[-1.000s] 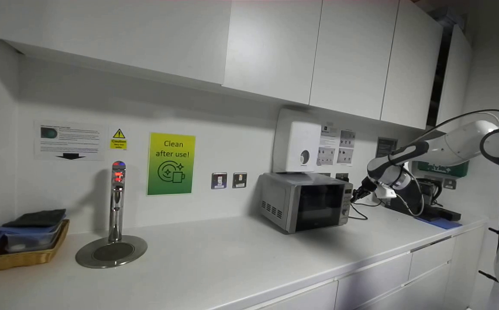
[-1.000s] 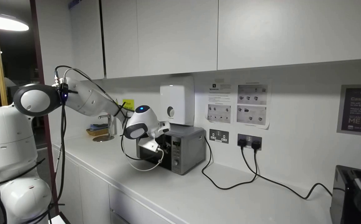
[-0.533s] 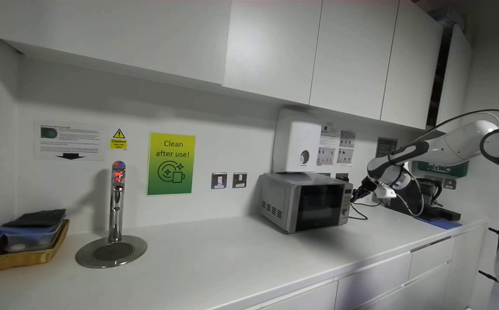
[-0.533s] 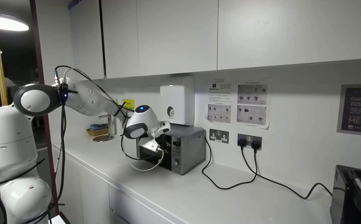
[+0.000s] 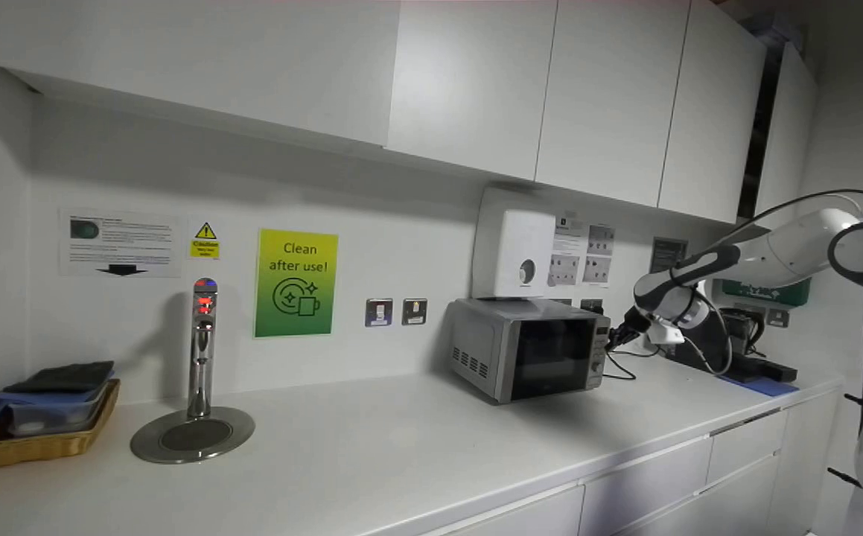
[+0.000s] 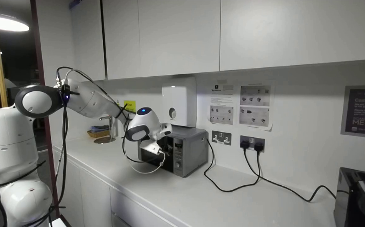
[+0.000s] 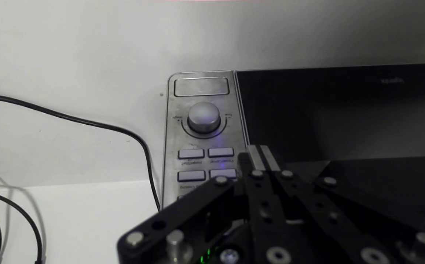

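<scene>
Here's the tool, its two fingers together, aimed at the front of the grey microwave. Its tips hang right over the line where the dark door meets the silver control panel, just beside the pale buttons; touching or only close, I can't tell from here. On that same panel sits a round knob, near the tips yet apart from them (the wrist view has this whole front upside down, lettering included).

And the microwave? It stands on the white table, close to the wall, with a tall white dispenser just above and behind it in both exterior views. The robot arm comes in from the left in an exterior view, elbow high, forearm slanting down toward the panel. On the right there, a black cable loops across the table and up to a socket, while a dark machine stands at the near right edge.

Swing round to the left, and in an exterior view there's a metal tap on its round base; left of that, a wicker basket with a clear tub in it and folded cloths piled on top. On the wall hangs a green-and-yellow poster reading "Clean after use!"
</scene>
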### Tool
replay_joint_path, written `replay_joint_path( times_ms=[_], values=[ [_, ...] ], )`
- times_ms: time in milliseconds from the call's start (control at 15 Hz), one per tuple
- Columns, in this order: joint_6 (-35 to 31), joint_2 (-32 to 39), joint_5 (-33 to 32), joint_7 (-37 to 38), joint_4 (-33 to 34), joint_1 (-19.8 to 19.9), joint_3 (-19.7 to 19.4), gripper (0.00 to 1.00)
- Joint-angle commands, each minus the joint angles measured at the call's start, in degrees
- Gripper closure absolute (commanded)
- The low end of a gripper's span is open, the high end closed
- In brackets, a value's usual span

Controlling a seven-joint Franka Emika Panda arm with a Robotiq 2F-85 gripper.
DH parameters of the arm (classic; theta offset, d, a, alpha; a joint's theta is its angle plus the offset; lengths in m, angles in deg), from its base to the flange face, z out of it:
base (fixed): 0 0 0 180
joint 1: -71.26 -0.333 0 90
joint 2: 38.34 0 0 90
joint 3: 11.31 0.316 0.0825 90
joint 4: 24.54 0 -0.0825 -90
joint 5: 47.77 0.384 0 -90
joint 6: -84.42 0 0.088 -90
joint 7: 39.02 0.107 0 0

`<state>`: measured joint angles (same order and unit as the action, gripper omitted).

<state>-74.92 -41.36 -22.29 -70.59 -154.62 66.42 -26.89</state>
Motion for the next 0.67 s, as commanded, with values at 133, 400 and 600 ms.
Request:
replay_joint_path(
  times_ms=[133, 400, 600],
  values=[
    [-2.5, 3.4, 1.8, 1.4, 3.3, -0.6, 0.3, 1.00],
    [-3.0, 5.0, 1.5, 2.5, 5.3, -0.7, 0.4, 1.00],
    [-3.2, 5.8, 1.3, 3.0, 6.4, -0.6, 0.5, 1.00]
  ],
)
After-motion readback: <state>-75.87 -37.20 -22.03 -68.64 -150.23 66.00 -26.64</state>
